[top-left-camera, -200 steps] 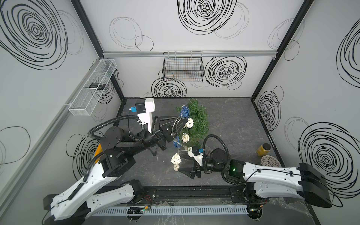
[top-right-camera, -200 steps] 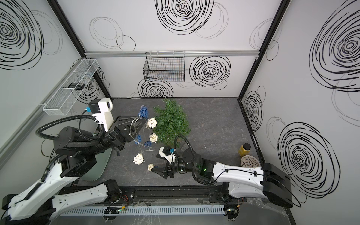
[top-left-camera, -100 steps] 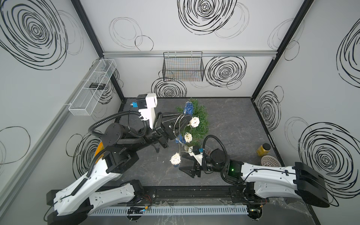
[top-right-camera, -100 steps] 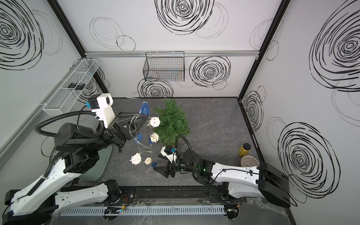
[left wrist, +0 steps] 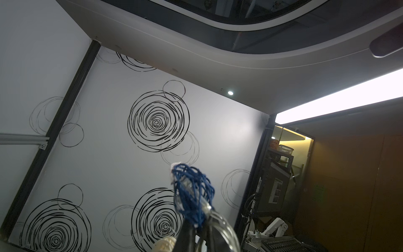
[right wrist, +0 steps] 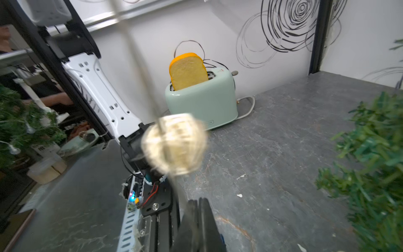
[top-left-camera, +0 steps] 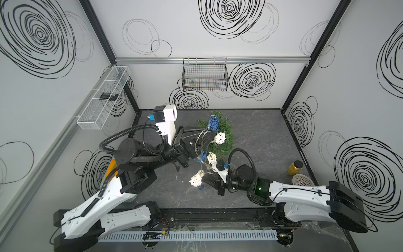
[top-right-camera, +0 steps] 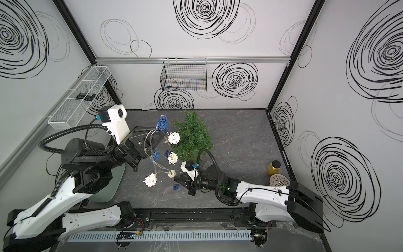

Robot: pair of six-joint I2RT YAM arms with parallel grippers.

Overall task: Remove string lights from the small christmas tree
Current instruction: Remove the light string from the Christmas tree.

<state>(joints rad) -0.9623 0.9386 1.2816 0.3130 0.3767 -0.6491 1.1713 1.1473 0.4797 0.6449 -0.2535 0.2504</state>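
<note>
Over gray tabletop (top-left-camera: 261, 135), left gripper (left wrist: 197, 229) pinches string lights (top-left-camera: 219, 138) high to clear the small christmas tree (top-left-camera: 227, 128); right gripper (right wrist: 198, 204), pressed together below, probably tensions them.

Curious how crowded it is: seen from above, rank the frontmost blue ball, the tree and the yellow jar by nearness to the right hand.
From the right hand, in a top view:
1. Blue ball, right beside it, toward the front.
2. Tree, farther back.
3. Yellow jar, far off to the right.
</note>
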